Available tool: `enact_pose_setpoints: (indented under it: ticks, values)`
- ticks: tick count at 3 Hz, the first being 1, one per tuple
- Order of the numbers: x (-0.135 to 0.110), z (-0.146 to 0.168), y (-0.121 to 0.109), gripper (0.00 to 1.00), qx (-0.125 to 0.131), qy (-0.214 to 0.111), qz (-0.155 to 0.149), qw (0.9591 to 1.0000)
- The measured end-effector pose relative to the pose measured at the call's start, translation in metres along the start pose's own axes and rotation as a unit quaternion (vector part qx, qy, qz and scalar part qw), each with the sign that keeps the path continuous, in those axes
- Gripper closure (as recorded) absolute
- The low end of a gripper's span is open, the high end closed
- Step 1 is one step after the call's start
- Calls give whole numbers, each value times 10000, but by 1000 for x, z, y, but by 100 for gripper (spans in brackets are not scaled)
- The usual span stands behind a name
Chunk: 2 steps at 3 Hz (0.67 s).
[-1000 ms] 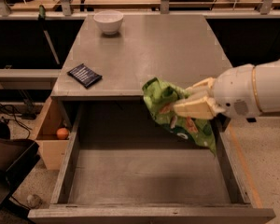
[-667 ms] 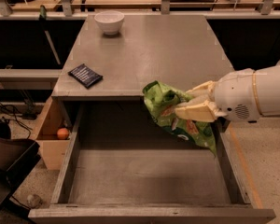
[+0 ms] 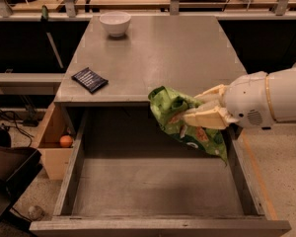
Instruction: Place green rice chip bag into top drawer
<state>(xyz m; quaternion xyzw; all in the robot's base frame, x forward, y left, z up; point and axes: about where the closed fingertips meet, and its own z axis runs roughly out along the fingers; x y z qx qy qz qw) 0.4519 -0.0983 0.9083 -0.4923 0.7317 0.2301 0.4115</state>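
Note:
The green rice chip bag (image 3: 180, 118) is crumpled bright green with orange-and-white patches. My gripper (image 3: 201, 108) comes in from the right on a white arm and is opening to release the bag. The bag is still in the air above the right rear part of the open top drawer (image 3: 158, 181), just in front of the table's front edge. The drawer is pulled wide open, grey, with a bare floor. The bag's lower end hangs down toward the drawer's right wall.
A grey table (image 3: 163, 53) carries a white bowl (image 3: 115, 22) at the back left and a small dark-blue packet (image 3: 89, 79) near the front left. A light-wood box (image 3: 52, 147) with an orange ball (image 3: 65, 141) stands left of the drawer.
The gripper has started to open, and it and the bag have shifted very slightly; otherwise nothing has visibly changed.

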Motion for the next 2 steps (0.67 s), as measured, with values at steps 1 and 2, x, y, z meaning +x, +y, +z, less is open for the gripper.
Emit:
enact_pose_setpoints:
  ticks: [1,2]
  values:
    - [-2,1,2,15,-5,7,-25,10000]
    - [-4,1,3,0,-10,14,-48,10000]
